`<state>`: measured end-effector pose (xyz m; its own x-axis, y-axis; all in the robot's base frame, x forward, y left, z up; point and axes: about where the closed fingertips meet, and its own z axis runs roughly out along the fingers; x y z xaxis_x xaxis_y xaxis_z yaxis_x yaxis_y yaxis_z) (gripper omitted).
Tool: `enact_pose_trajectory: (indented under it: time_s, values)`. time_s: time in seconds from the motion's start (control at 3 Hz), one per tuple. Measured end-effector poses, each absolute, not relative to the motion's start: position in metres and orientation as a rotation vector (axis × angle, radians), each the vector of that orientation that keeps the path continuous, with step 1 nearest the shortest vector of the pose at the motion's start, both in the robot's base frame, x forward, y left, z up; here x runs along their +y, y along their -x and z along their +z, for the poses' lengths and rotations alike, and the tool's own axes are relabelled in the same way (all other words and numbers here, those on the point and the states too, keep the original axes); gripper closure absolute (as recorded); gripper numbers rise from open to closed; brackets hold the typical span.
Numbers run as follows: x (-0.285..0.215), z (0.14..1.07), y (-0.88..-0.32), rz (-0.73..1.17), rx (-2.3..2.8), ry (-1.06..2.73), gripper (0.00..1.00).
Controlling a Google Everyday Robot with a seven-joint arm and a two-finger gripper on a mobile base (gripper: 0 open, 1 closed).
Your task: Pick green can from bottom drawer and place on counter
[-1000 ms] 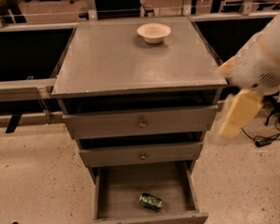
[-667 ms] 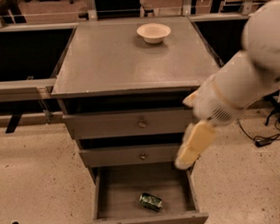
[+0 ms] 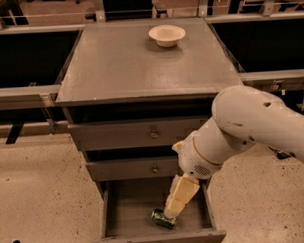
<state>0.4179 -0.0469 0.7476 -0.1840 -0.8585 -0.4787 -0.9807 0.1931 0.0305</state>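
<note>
Green can (image 3: 163, 219): seen lying on its side near the front of the open bottom drawer (image 3: 125, 209).
Gripper (image 3: 170, 213): now lowered into that drawer, tip right at the can; a moment ago it was held higher, beside the upper drawers (image 3: 137, 134).
Grip: open or closed cannot be told.
Bench (image 3: 120, 64): a cream bowl (image 3: 167, 35) is carried at the back.
Meaning: the reach is judged almost done; grabbing comes next.
</note>
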Motion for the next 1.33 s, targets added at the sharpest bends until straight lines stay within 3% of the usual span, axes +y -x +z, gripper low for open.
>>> enact_pose_trajectory:
  time_s: [1.33]
  values:
    - [-0.061,0.694,-0.428,0.143,1.989,1.766,0.0]
